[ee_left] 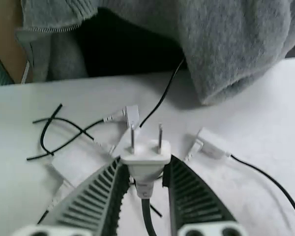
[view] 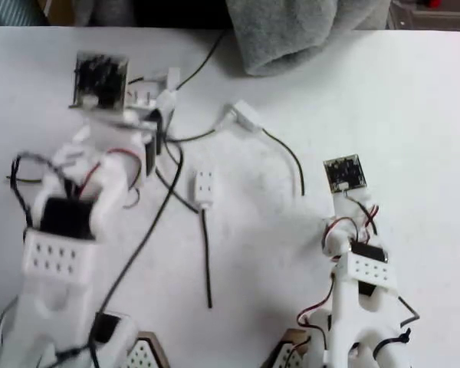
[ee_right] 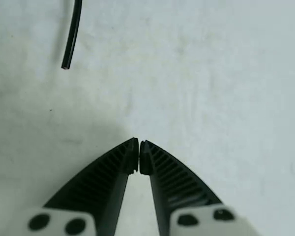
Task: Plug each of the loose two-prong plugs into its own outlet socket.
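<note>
White table [view: 414, 115]: L gripper [ee_left: 145, 165] clamps plug [ee_left: 145, 153] prongs-out; R gripper [ee_right: 138, 155] closed, empty, facing down.

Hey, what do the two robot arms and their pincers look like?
The left arm and right arm are white plastic with black motor blocks and thin red and black wires. Each carries a small dark circuit board at the wrist. The left pincer has grey ribbed fingers; the right pincer has black ones. Both sit on white bases with round holes.

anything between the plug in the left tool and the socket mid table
Only loose black cables lie between the plug in the left tool and the socket; nothing else visible stands in the way.
</note>
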You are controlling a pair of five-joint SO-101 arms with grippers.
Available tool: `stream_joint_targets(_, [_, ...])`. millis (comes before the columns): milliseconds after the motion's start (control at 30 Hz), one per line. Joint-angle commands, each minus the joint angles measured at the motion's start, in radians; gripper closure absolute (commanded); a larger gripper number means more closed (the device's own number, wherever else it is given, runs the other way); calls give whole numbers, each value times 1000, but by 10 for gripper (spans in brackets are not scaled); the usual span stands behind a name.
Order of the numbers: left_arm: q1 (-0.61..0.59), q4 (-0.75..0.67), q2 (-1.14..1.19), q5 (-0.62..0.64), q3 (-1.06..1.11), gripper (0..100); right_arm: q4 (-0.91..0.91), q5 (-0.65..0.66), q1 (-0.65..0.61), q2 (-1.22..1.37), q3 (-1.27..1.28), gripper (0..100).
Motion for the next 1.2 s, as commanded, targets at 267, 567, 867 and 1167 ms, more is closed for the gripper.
stream_joint_targets(267, [10,-470,-526,106,511,976,-13,11,-41,-21,3,979])
stream_joint_targets(567, [65,-480,-751,106,684,976,2,11,-87,-42,-58,979])
stream_joint_targets(867, [159,-479,-845,109,749,976,481,3,-351,-131,-770,979])
stream_joint_targets(1167, [231,-473,-911,104,809,976,768,2,-800,27,-1373,979])
